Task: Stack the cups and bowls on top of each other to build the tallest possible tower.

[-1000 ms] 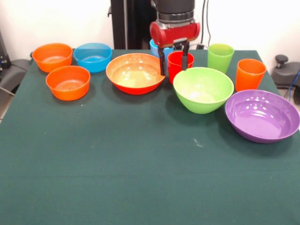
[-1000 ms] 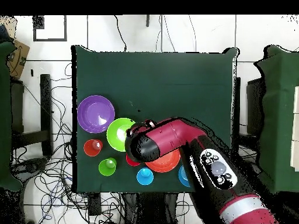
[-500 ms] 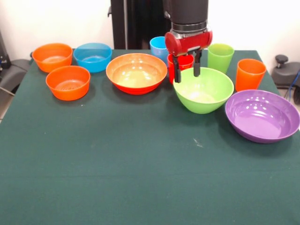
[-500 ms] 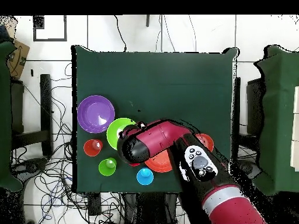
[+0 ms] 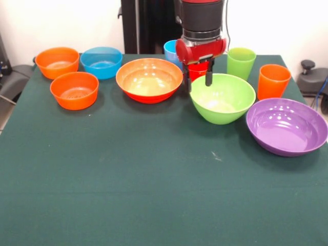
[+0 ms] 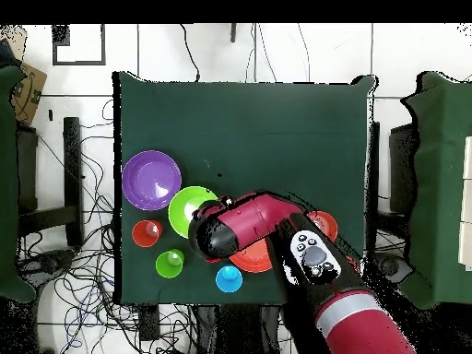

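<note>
My gripper (image 5: 198,82) hangs open at the back of the table, its two fingers apart to either side of the large lime green bowl's left rim. I cannot tell whether they touch it. The orange-red bowl (image 5: 148,79) is to the left. The light blue cup (image 5: 171,48), green cup (image 5: 241,61) and orange cup (image 5: 273,79) stand along the back. The purple bowl (image 5: 287,125) is at the right. No tower shows; each piece stands alone. In the overhead view the arm (image 6: 214,238) hides the gripper and the red cup.
Two small orange bowls (image 5: 57,61) (image 5: 75,89) and a small blue bowl (image 5: 101,61) sit at the back left. The dark green table cloth (image 5: 154,179) stretches toward the near edge. Cables lie on the floor beside the table (image 6: 64,267).
The gripper swung right from between the orange-red bowl and the red cup, then came back a little left, ending over the lime green bowl's left rim. The cups and bowls look unmoved.
</note>
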Tool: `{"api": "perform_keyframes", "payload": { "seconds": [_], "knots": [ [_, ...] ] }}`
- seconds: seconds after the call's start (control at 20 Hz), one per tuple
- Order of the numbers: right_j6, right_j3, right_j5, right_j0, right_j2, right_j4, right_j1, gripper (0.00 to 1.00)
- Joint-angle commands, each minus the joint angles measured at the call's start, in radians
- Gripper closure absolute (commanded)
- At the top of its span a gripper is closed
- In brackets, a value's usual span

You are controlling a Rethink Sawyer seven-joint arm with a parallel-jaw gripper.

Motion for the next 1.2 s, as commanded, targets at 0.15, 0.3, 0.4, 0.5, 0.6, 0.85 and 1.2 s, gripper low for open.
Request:
{"api": "perform_keyframes", "payload": {
  "seconds": [0.15,0.3,0.4,0.5,0.6,0.85,1.2],
  "knots": [
    [0.069,-0.079,-0.048,0.025,-0.059,-0.050,0.042,0.00],
    [0.066,-0.087,-0.057,0.027,-0.069,-0.060,0.059,0.00],
    [0.066,-0.095,-0.059,0.032,-0.078,-0.065,0.071,0.00],
    [0.069,-0.101,-0.063,0.038,-0.085,-0.065,0.083,0.00],
    [0.073,-0.109,-0.070,0.046,-0.093,-0.064,0.094,0.00],
    [0.071,-0.122,-0.079,0.053,-0.105,-0.058,0.109,0.00],
    [0.085,-0.126,-0.121,0.064,-0.119,-0.042,0.133,0.00]
  ]
}}
